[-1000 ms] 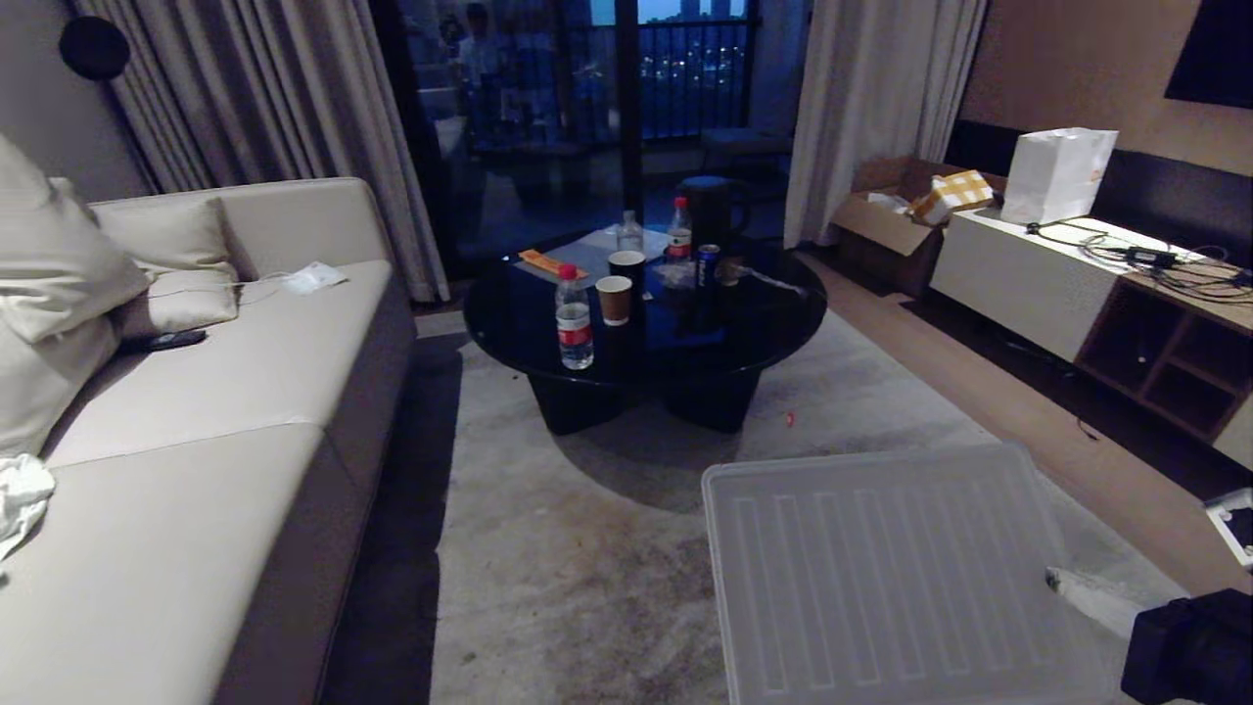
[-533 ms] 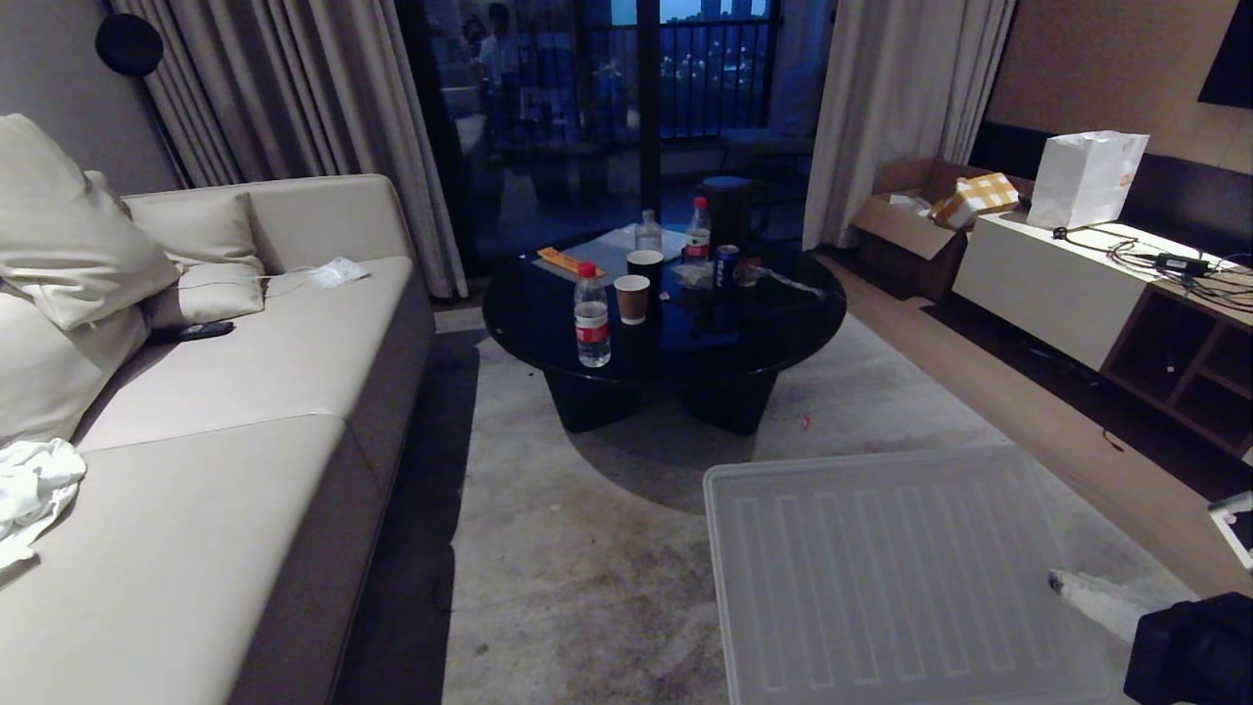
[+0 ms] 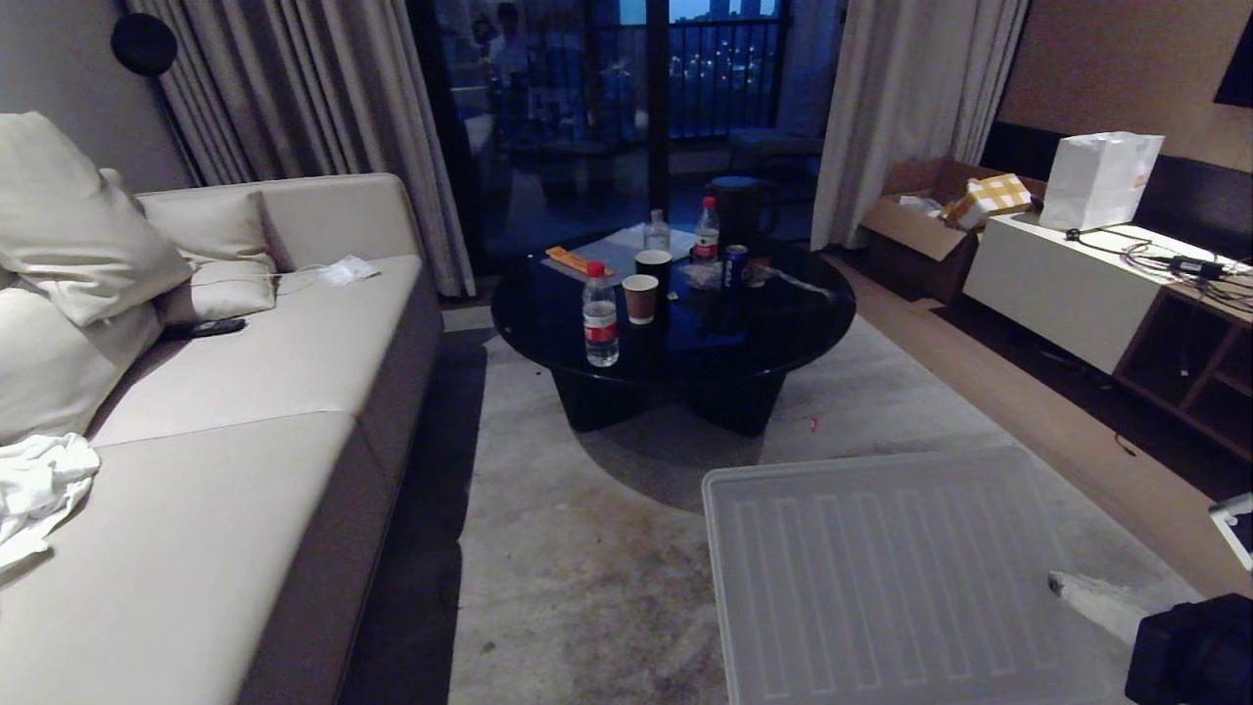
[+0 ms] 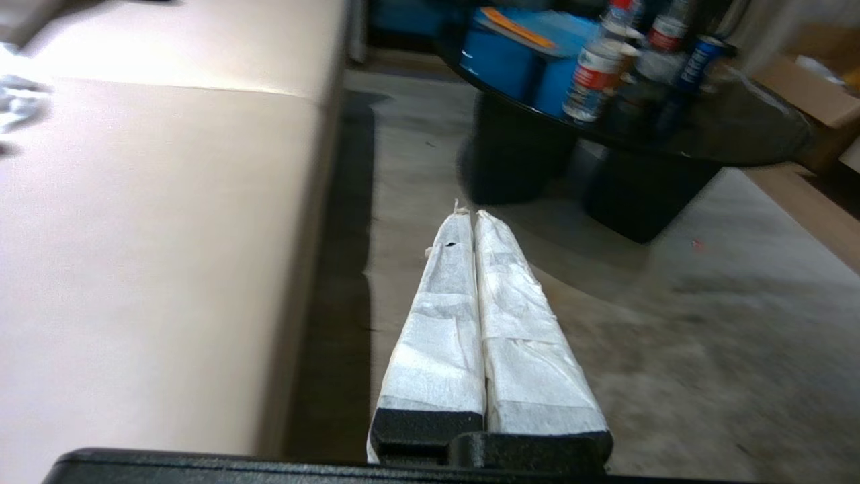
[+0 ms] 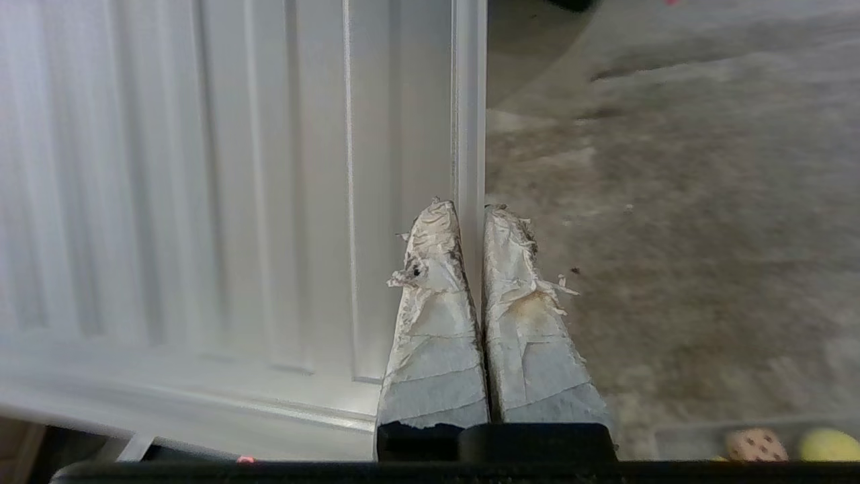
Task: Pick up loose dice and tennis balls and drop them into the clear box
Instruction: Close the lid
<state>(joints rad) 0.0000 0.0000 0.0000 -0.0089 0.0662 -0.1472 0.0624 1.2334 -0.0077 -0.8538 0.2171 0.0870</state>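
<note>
The clear box, as far as I can tell, is the wide whitish translucent piece with ribs, a rim and rounded corners low in the head view; nothing lies on it. My right gripper hangs shut and empty at its right edge, its taped fingertips just over the rim. At the edge of the right wrist view a beige die and a yellow-green tennis ball show behind a translucent strip; what holds them I cannot tell. My left gripper is shut and empty above the carpet beside the sofa.
A long beige sofa runs along the left. A round black coffee table with bottles, cups and a can stands ahead on the grey carpet. A sideboard and a cardboard box line the right wall.
The whole room has slid to the right in the head view, so the camera has turned left. The ribbed translucent piece and my right gripper keep their place in the picture.
</note>
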